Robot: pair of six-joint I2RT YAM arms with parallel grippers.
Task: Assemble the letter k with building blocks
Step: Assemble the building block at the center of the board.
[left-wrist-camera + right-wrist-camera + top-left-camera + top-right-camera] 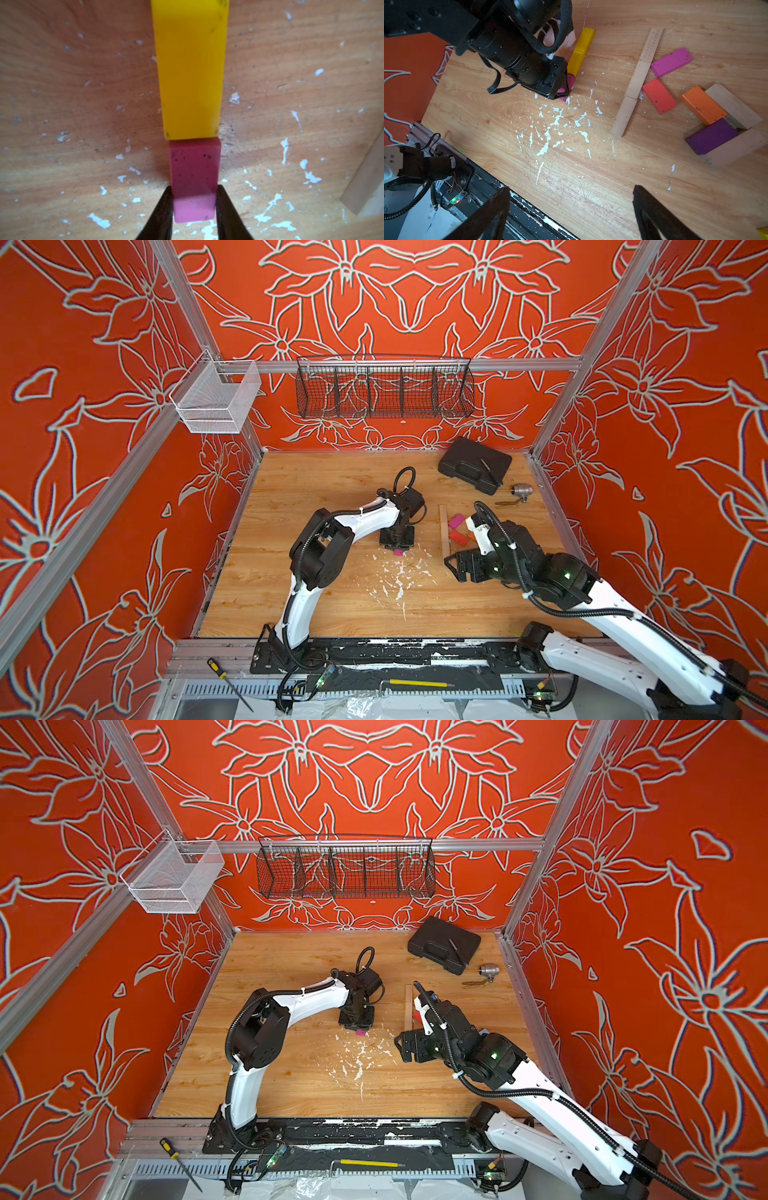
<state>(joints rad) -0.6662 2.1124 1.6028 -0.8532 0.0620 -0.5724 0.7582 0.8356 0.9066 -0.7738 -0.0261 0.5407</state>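
In the left wrist view my left gripper [194, 187] is shut on the near end of a magenta block [194, 178], which lies flat on the table. Its far end butts against a yellow block [190, 68]. The right wrist view shows two yellow blocks [581, 49] in line beyond the magenta one [570, 82]. To their right lies a row of plain wood blocks [636, 81], one with print [651, 44]. Beside that row are loose magenta [670, 61], red [659, 95], orange [703, 105] and purple [712, 136] blocks. My right gripper [571, 187] hangs open and empty above the front of the table.
A black plastic case [473, 464] and a silver metal fitting [521, 490] sit at the back right. White paint flecks [397, 576] mark the table's middle. A black wire basket [384, 387] hangs on the back wall. The black front rail [374, 649] borders the table.
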